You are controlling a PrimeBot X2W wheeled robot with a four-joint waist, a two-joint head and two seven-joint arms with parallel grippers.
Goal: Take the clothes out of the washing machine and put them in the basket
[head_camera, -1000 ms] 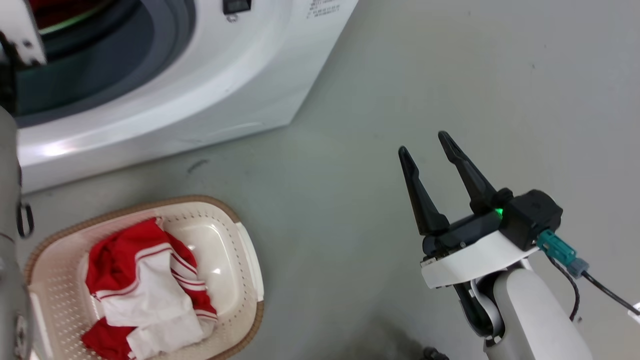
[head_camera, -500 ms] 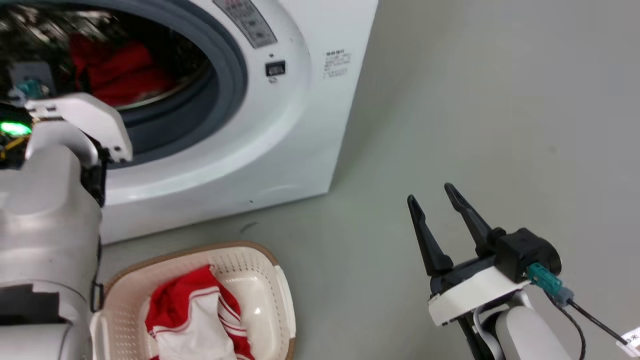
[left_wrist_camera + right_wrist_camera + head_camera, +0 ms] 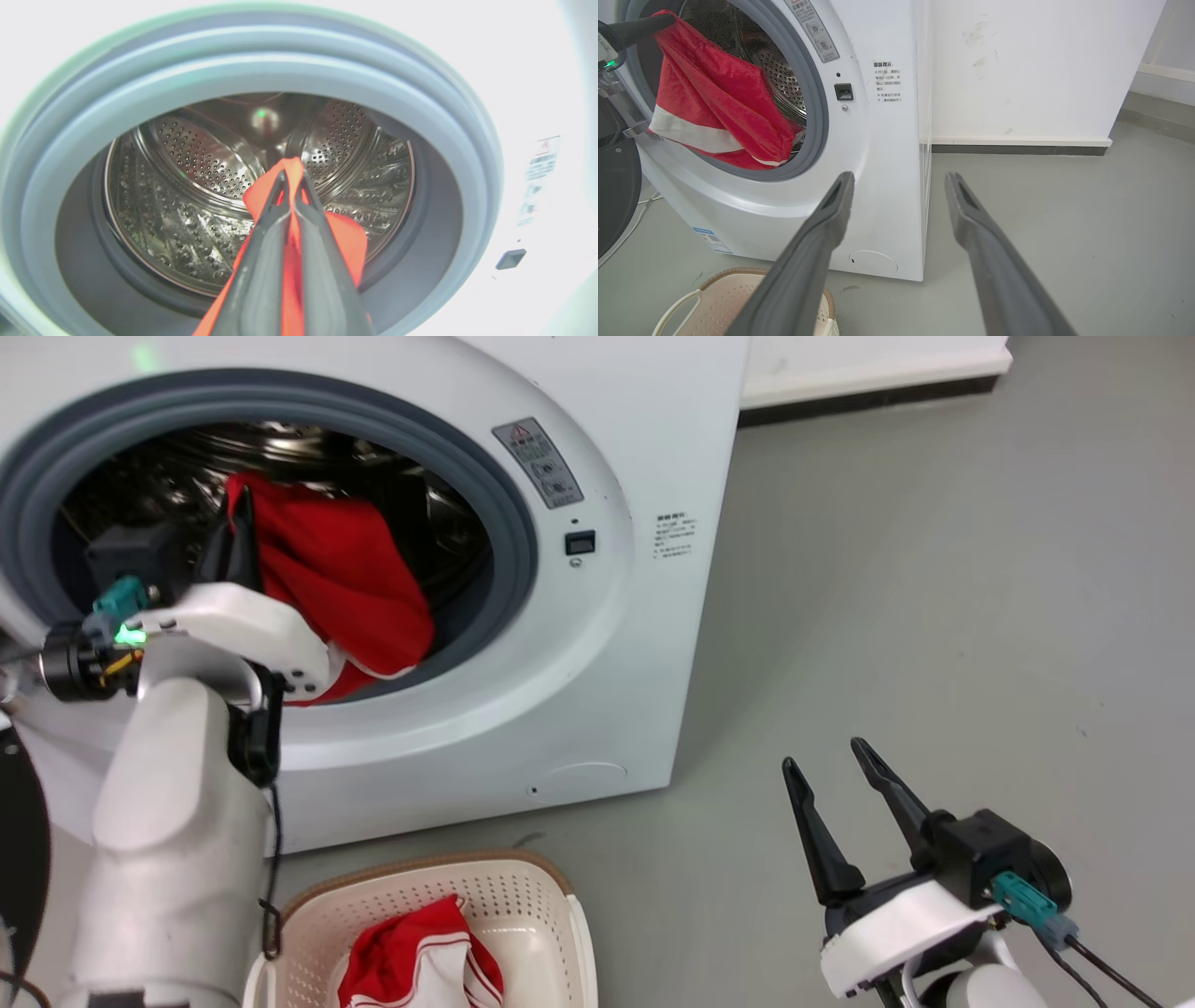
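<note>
Clothes, two pieces. Item one: red garment (image 3: pixel 345 579) with a white band, pinched tight in my left gripper (image 3: pixel 289 179), hanging in the porthole of the washing machine (image 3: pixel 644 644) at 10 o'clock in the head view, steel drum (image 3: pixel 196 154) behind. Item two: other garment (image 3: pixel 420 961), red and white, lying in the basket (image 3: pixel 523 863) at 6 o'clock. My right gripper (image 3: pixel 826 756): spread wide, holding nothing, 4 o'clock, above the floor (image 3: pixel 934 569).

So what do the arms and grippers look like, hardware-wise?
Matching pair: left gripper and right gripper each have two long tapered dark jaws, black body, white wrist shell, pale forearm. A teal connector sits at each wrist; a dark cable trails from the right one, and a green light glows on the left.
</note>
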